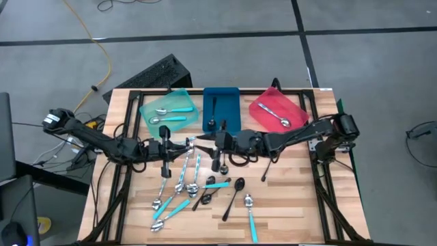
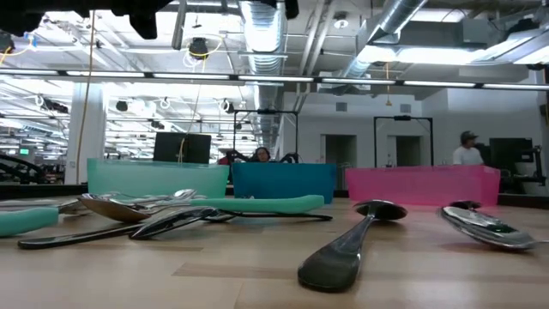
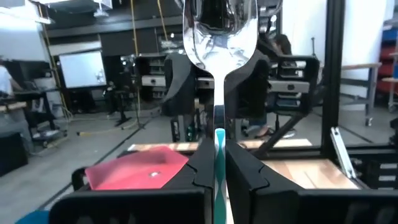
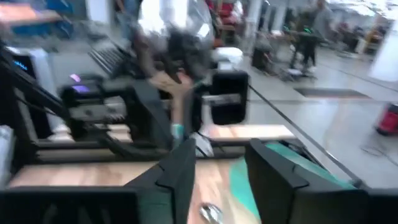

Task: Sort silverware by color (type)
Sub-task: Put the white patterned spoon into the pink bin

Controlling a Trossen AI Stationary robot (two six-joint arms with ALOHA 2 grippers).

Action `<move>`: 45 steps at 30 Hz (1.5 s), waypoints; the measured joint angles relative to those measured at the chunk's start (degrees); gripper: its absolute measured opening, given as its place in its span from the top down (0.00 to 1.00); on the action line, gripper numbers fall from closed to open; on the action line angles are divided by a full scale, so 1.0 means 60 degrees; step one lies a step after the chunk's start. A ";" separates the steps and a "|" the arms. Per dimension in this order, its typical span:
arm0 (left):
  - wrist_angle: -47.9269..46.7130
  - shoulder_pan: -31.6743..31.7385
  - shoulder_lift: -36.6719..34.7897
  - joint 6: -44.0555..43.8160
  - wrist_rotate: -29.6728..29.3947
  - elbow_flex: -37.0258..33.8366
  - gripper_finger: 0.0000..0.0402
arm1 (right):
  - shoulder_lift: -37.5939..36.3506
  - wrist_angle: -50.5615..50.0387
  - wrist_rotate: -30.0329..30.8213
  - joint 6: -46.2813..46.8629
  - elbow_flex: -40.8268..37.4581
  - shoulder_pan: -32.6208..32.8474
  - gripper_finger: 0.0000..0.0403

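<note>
1. Wooden table (image 1: 287, 205) fills the lower middle of my overhead feed; its front edge is cut off, and black frame rails hide strips of its sides.
2. Both arms meet over the middle of the table, and their dark links cover part of the spoon pile.
3. Along the far edge sit three trays: teal tray (image 1: 169, 109), blue tray (image 1: 222, 106) and red tray (image 1: 278, 109). I count two teal-handled spoons (image 1: 171, 113) lying crosswise in the teal one, a black spoon (image 1: 212, 113) lying front-to-back in the blue one, and a silver spoon (image 1: 274, 115) lying diagonally in the red one.
4. From table height those trays show only as low walls, their contents hidden.
5. My left gripper (image 3: 217, 168) is clamped on a teal-handled spoon (image 3: 219, 50); its long axis runs straight out between the fingers, bowl away from the wrist, and only a sliver of teal handle shows.
6. My right gripper (image 4: 214, 168) has its fingers apart with nothing between them. Its own feed is blurred, so I cannot make out what lies beyond.
7. The loose silverware pile (image 1: 198, 191) lies on the near half, handles fanned mostly front-to-back or slanted; overlapping pieces stop me counting them exactly.
8. One black spoon (image 1: 232, 196) lies apart on the pile's right, bowl toward the trays.
</note>
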 joint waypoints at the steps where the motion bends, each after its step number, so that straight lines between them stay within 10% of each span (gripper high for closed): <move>1: -0.0029 0.0000 -0.0009 0.0074 -0.0043 -0.0002 1.00 | 0.0000 0.0119 -0.0125 0.0002 0.0000 0.0002 0.53; 10: 0.0173 0.0336 0.0071 0.0092 0.0062 -0.0004 1.00 | 0.0000 0.0651 -0.0917 0.0226 0.0004 -0.0043 0.35; 45: 0.2436 0.1370 0.2452 0.0276 0.1479 0.0688 1.00 | 0.0142 0.0624 -0.1176 0.0425 0.0004 -0.0361 0.44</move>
